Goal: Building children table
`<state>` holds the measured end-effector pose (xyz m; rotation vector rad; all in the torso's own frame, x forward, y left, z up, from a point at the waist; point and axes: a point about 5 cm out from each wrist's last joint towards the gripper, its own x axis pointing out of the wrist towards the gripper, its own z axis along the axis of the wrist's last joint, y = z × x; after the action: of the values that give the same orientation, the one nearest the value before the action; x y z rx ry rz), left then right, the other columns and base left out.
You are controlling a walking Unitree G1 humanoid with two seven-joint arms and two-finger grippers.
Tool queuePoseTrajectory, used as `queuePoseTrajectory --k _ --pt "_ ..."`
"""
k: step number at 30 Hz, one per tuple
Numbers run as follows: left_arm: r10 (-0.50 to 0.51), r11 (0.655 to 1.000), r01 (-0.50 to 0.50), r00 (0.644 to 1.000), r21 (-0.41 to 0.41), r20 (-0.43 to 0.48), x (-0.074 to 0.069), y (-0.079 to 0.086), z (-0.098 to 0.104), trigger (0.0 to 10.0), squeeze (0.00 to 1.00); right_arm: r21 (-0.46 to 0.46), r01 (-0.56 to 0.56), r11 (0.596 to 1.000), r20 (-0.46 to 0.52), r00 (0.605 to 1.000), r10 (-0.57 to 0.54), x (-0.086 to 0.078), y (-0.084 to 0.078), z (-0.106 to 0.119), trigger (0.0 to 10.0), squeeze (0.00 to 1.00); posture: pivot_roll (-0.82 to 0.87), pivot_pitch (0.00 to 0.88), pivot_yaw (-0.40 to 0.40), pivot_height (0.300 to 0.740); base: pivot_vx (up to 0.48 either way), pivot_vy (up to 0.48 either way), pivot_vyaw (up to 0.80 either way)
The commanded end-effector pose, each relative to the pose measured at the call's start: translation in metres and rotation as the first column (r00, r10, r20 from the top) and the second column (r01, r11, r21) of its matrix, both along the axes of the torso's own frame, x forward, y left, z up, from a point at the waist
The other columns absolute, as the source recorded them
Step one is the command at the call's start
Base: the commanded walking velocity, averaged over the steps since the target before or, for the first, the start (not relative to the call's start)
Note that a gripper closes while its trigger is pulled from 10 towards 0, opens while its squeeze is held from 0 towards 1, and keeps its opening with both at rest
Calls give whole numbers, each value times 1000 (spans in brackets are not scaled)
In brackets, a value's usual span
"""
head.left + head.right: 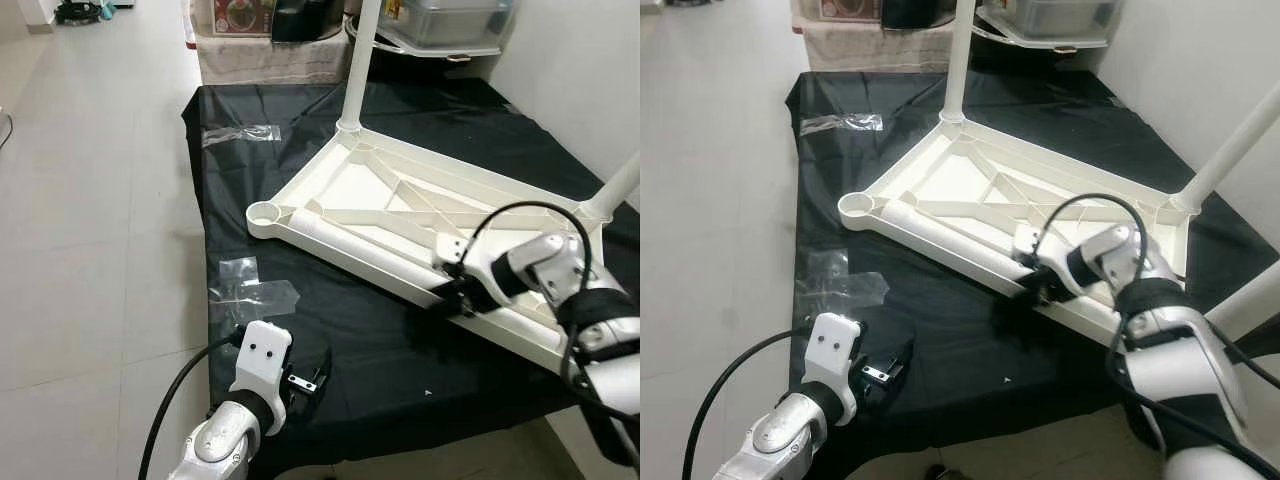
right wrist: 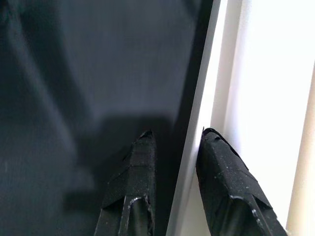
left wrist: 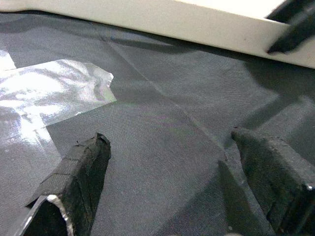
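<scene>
tabletop [image 1: 400,215]: white, upside down on black cloth [image 1: 350,340], three legs [image 1: 360,60] fitted upright
right gripper [image 1: 452,296]: narrow, astride tabletop's near rim
left gripper [image 1: 312,378]: wide, over cloth beside clear tape [image 1: 245,290]
bin [image 1: 455,20]: grey, contents unclear

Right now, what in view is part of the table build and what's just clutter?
Job:
- upturned white tabletop, three legs fitted
- far leg
- right-side legs
- right gripper straddling the tabletop's near rim
- left gripper, open above the black cloth

Lying about:
- clear tape strips
- storage boxes behind the cloth
</scene>
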<state>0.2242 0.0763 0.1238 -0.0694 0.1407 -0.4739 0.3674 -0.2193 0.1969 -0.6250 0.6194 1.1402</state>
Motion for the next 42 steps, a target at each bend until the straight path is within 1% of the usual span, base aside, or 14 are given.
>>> queuePoseTrajectory --k 1,2,4,6,14,17,19,21,23,25,31,38,39,42 --pt "0 1000 0 999 -2 -54 -3 -1 -10 10000 0 53 -13 999 5 1000 13 2 8 2 10000 0 75 167 -101 740 0 0 0" --pt "0 1000 0 999 -2 -54 -3 -1 -10 10000 0 53 -13 999 5 1000 13 2 8 2 10000 0 75 167 -101 740 0 0 0" --pt "0 1000 0 999 -2 -54 -3 -1 -10 10000 0 99 0 995 47 999 -5 9 22 9 10000 0 76 170 -103 740 0 0 0" --pt "0 1000 0 999 -2 -54 -3 -1 -10 10000 0 109 -6 994 68 998 -1 11 28 11 10000 0 75 169 -104 740 0 0 0" --pt "0 1000 0 999 -4 -54 -4 -1 -10 10000 0 89 -3 996 81 997 -5 14 43 5 10000 0 77 166 -106 740 0 0 0" --pt "0 1000 -1 999 -4 -53 -4 -1 -10 10000 0 81 -5 997 80 997 -2 14 45 3 10000 0 80 164 -107 740 0 0 0" --pt "0 1000 0 999 -5 -53 -5 -1 -10 10000 0 45 8 999 77 997 -11 14 45 -1 10000 0 78 162 -106 740 0 0 0" --pt "-2 1000 1 999 -10 -52 -6 -2 -10 10000 0 -29 51 998 75 996 -49 15 43 -9 10000 0 76 159 -105 740 0 0 0" --pt "-2 1000 1 999 -10 -52 -6 -2 -10 10000 0 -29 51 998 75 996 -49 15 43 -9 10000 0 76 159 -105 740 0 0 0" --pt "-4 1000 3 999 -11 -53 -6 -2 -11 10000 0 -72 87 994 60 995 -82 15 41 -15 10000 0 76 156 -102 740 0 0 0" --pt "-4 1000 4 998 -12 -56 -6 -1 -11 10000 0 -95 113 989 34 993 -110 15 44 -21 10000 0 78 153 -103 740 0 0 0" --pt "-7 1000 6 998 -14 -59 -6 -1 -12 10000 0 -135 84 987 10 996 -83 12 46 -27 10000 0 75 153 -103 740 0 0 0" --pt "-7 1000 6 998 -15 -59 -6 -2 -11 10000 0 -144 26 989 -8 1000 -28 10 49 -28 0 0 75 158 -105 740 0 0 0" --pt "-6 1000 5 998 -15 -58 -6 -2 -11 10000 0 -144 -23 989 -25 999 19 7 51 -28 0 0 77 161 -106 740 0 0 0"
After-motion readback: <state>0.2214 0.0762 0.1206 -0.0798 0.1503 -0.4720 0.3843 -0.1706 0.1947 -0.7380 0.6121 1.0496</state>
